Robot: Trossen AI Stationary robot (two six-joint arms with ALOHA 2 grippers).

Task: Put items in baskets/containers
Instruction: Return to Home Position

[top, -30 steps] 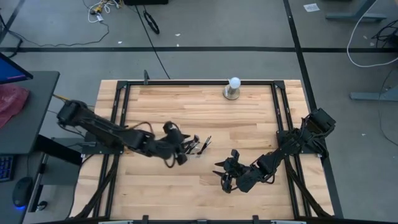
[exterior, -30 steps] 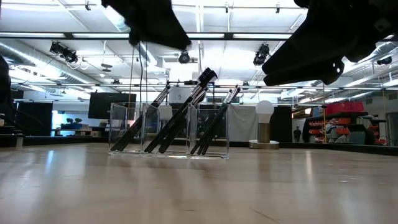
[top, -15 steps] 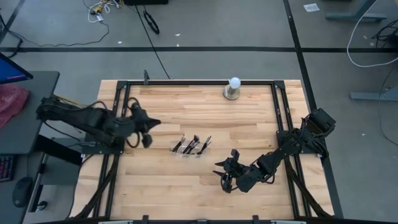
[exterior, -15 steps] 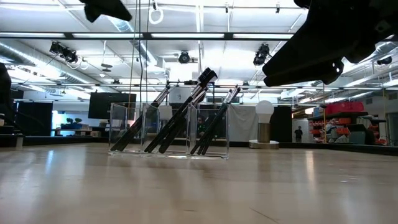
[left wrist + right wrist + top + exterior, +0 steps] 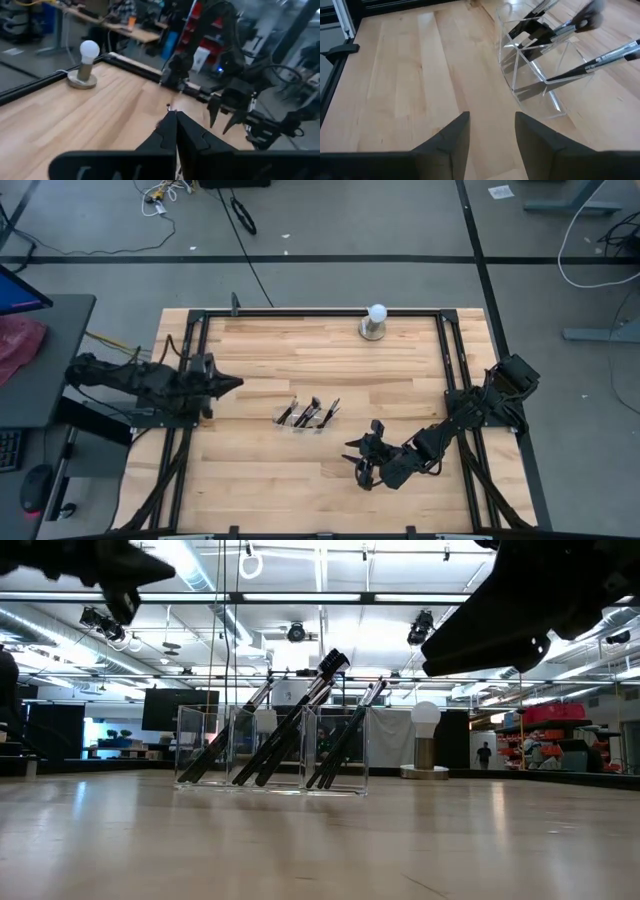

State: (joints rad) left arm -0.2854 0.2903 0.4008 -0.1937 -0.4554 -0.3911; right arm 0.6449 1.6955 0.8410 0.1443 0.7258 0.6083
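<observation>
Now your left pincer (image 5: 230, 383) is out of the middle of the surface. A second ago it hung right over the tray, half a second ago it was partway out, and at this moment it sits by the left rail with its arm folded back, well apart from the tray. In its wrist view the two fingers (image 5: 165, 135) are pressed together with nothing between them, so it carried nothing away. Moving to the centre, the tray (image 5: 193, 740) stands where it stood in both earlier views, upright on the surface. The brushes (image 5: 300, 705) lean inside its compartments, and the pull-back did not disturb them. Every brush you can see is in the tray; the high view shows none lying outside it. I judge from this that the placing is finished and the left arm is simply heading for its rest pose. Further right, your right pincer (image 5: 356, 463) has not budged over the second. It hangs near the tray, on the tray's right and toward the front edge, with its fingers (image 5: 452, 137) spread apart and empty. It looks to be the one part not yet brought home.
</observation>
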